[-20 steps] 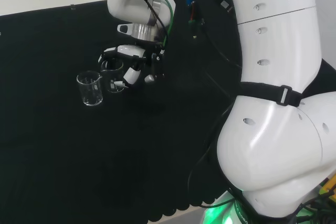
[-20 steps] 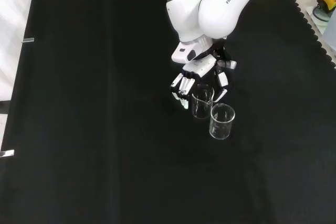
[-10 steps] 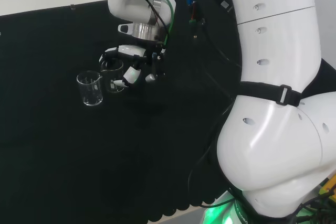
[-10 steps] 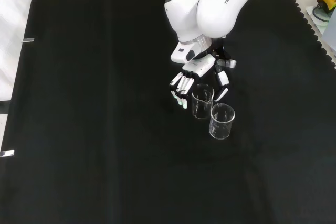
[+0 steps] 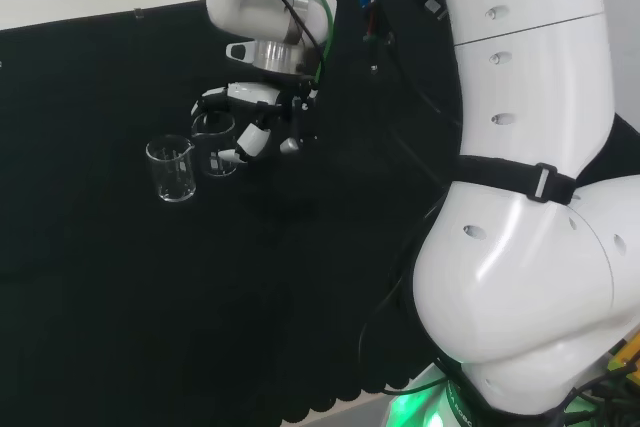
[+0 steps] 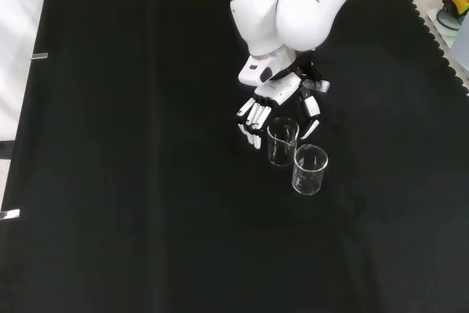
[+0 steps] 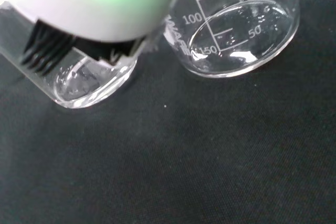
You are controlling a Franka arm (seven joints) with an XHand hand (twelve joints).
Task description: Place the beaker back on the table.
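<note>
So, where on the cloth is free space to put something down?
In the front view the cloth is bare all along the left of the hand and below the two beakers. It is crowded only there: the beakers stand close together under the open hand.

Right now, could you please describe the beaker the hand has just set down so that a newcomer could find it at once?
Follow the white arm down to the hand on the black cloth. Two clear beakers stand there; it is the beaker between the fingers and thumb. The other beaker stands beyond the fingertips.
</note>
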